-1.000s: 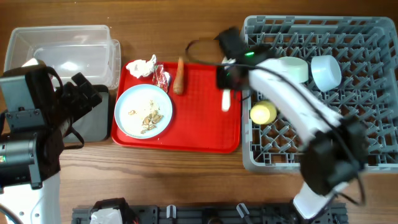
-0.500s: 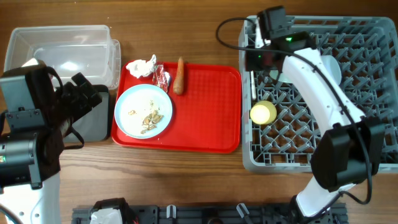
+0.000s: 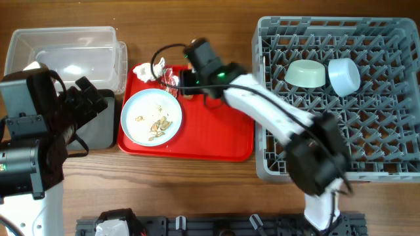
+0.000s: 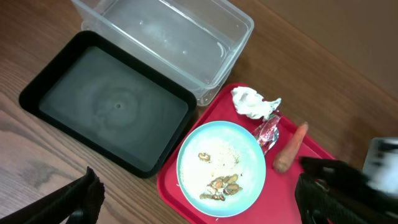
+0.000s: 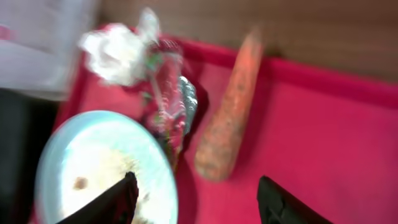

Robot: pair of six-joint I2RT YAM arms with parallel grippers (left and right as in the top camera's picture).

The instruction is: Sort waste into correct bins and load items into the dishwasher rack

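My right gripper (image 3: 186, 80) hangs open and empty over the back of the red tray, just above the orange carrot (image 5: 229, 118), which lies ahead of its fingers (image 5: 117, 200). The red-and-white wrapper (image 5: 169, 102) and the crumpled white napkin (image 5: 117, 47) lie left of the carrot. The round plate (image 3: 151, 117) with beige food scraps (image 4: 221, 185) sits at the tray's left. The pale green dish (image 3: 305, 73) and pale blue bowl (image 3: 343, 75) rest in the grey dishwasher rack (image 3: 367, 39). My left gripper (image 4: 199, 211) stands wide open, high over the plate. The spoon and cup are hidden.
The clear tub (image 4: 165, 37) and the black tray (image 4: 109, 106) sit side by side left of the red tray (image 3: 220, 141). My right arm stretches from the rack's front across the tray. The left arm covers much of the black tray in the overhead view.
The right arm carried the white spoon from the tray to the rack, then swung back over the tray to the carrot with its jaws opened. The left arm has not moved.
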